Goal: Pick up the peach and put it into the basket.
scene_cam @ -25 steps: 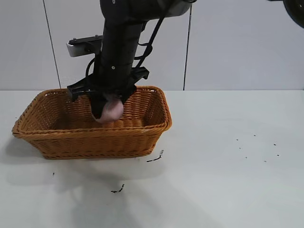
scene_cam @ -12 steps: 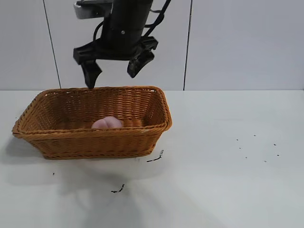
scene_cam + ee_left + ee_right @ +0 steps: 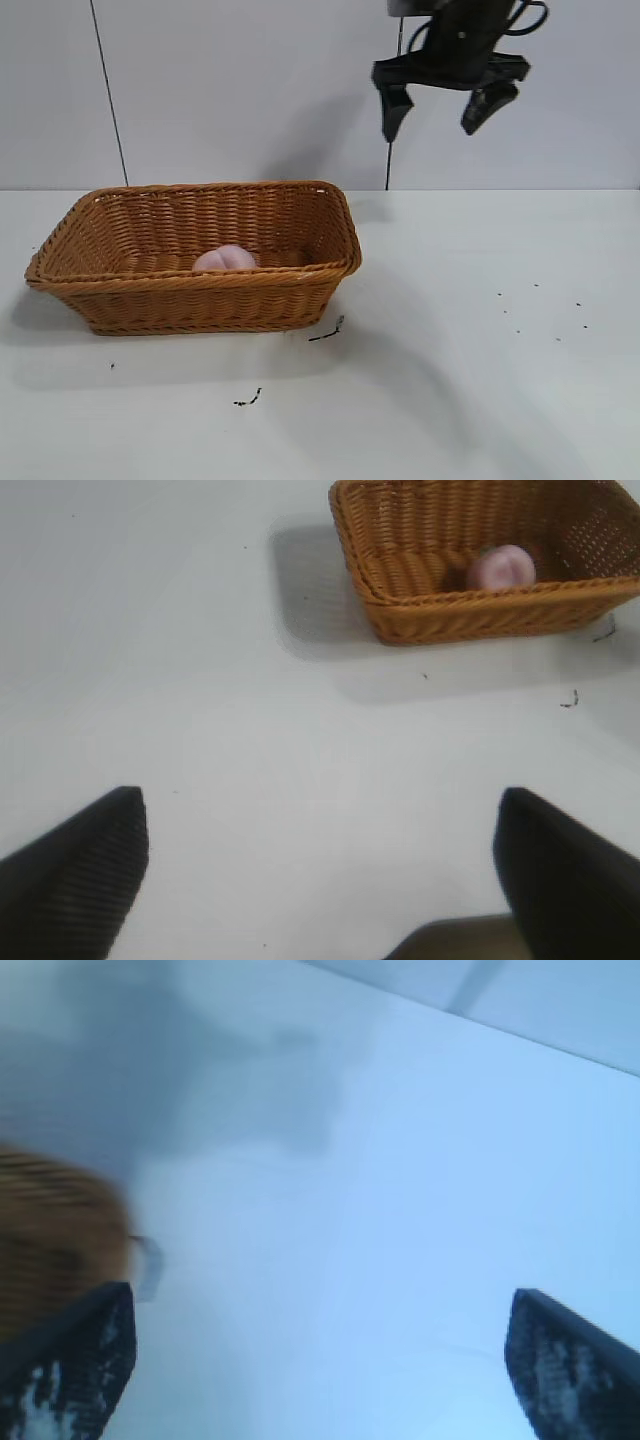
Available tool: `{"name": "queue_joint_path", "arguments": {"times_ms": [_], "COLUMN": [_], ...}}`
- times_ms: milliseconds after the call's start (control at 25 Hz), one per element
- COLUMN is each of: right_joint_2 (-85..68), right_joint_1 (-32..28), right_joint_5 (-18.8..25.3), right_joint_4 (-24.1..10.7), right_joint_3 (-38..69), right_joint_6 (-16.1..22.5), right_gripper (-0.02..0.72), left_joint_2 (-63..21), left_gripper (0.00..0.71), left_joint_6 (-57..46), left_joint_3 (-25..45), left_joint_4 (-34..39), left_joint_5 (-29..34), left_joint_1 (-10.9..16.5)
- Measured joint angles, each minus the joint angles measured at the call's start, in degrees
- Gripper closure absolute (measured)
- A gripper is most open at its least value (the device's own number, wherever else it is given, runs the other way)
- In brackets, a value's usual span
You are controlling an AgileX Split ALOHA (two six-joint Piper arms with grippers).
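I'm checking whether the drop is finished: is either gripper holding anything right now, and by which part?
Nothing is held. The right gripper hangs open and empty, high above the table; the left gripper is open over bare table. The peach lies inside the basket.

Woven wicker, orange-brown and rough-ribbed, is seen on the basket (image 3: 200, 285), its rim braided thick. A smooth, matt, pale pink skin is shown by the peach (image 3: 225, 259). The white surface (image 3: 480, 340) is seen as smooth and matt, flecked with dark specks. Matt black ribbed pads are seen on the left gripper (image 3: 320, 870).
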Motion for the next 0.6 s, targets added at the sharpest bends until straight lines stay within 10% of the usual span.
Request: {"name": "queue_joint_path", "arguments": {"times_ms": [600], "right_joint_2": [-15.52], "right_joint_1": [-1.02], "right_joint_5": [6.12], "right_joint_4": [1.43], "right_joint_3": [17.37], "right_joint_6": [0.42], "right_gripper": [0.014], "left_joint_2": [0.00], "left_gripper": [0.018], "left_joint_6": [0.00], "left_joint_3": [0.00], "left_joint_4": [0.00], "left_joint_5": [0.00], "left_joint_1": [0.00]}}
